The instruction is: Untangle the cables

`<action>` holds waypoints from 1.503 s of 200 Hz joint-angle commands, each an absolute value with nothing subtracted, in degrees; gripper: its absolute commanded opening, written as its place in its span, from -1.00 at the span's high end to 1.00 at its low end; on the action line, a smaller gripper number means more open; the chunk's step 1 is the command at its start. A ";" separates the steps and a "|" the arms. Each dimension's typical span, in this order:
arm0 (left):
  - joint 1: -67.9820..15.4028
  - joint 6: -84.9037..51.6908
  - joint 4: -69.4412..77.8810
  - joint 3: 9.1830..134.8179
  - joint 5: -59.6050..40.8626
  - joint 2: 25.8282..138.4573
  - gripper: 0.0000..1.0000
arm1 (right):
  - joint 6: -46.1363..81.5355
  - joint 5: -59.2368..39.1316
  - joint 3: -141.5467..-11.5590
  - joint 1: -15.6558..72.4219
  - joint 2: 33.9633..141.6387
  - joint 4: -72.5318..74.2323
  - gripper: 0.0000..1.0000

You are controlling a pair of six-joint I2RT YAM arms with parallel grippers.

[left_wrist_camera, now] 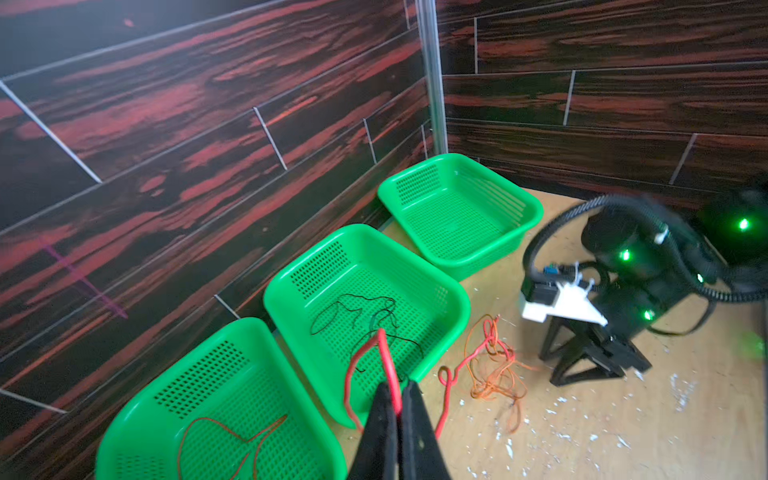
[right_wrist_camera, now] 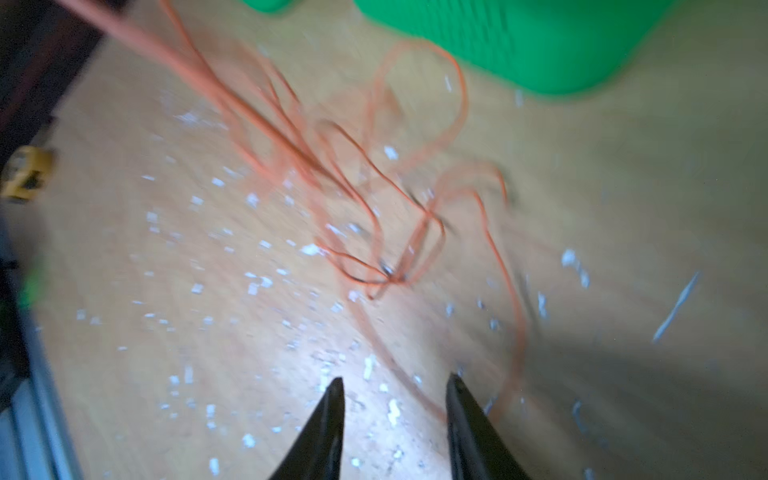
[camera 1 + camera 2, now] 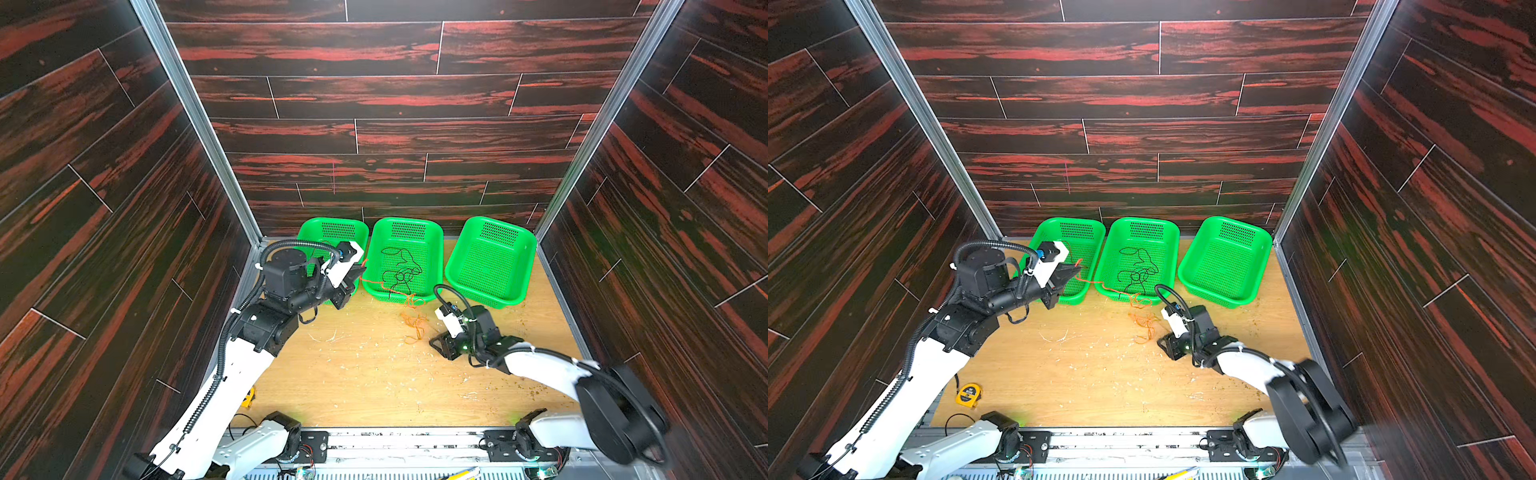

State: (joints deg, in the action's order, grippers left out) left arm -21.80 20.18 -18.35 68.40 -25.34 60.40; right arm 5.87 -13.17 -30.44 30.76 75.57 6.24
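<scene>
Left gripper [image 1: 397, 401]: I read its jaws as pinched together on the red cable [image 1: 388, 361]. It is raised by the front corner of the left basket [image 1: 124, 415], about 10 o'clock from the table's [image 3: 374, 382] middle.
Right gripper [image 2: 397, 380]: the jaws are parted and grip nothing. It sits low over the table, at 3 o'clock from the orange cable [image 3: 415, 328].
Red cable: one thin loop lies in the left basket. From the grip it runs along the front rim of the middle basket [image 3: 407, 222], then drops to the table.
Black cable [image 3: 401, 270]: loose loops inside the middle basket, at 12 o'clock.
Orange cable: a tangled heap on the table, just at 6 o'clock from the middle basket. The red cable runs into it, and I cannot tell how they cross.
Right basket [image 3: 528, 245]: at 1 o'clock, beside the middle one.
Tape measure [image 3: 968, 394]: yellow, at 8 o'clock near the table edge.
</scene>
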 commanded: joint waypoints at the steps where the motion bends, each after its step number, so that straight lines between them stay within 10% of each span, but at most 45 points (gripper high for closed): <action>1: -22.12 21.35 -17.04 67.85 -27.71 59.90 1.00 | 1.65 -15.21 -32.44 30.94 71.36 5.17 0.12; 118: -24.50 18.07 -13.23 68.29 -28.39 58.45 1.00 | 3.34 -17.08 -34.87 31.08 81.47 24.53 -0.04; 171: -24.58 16.97 -12.87 69.25 -24.55 58.56 1.00 | 2.14 -21.79 -32.02 32.30 80.65 30.31 1.00; 300: -16.78 21.39 -19.15 80.27 -18.05 60.18 1.00 | 22.78 -8.31 -27.38 29.74 82.59 16.58 1.00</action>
State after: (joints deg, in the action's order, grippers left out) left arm -18.28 19.16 -17.89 77.34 -18.74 59.70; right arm 17.67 -10.76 -27.66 31.07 80.60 20.47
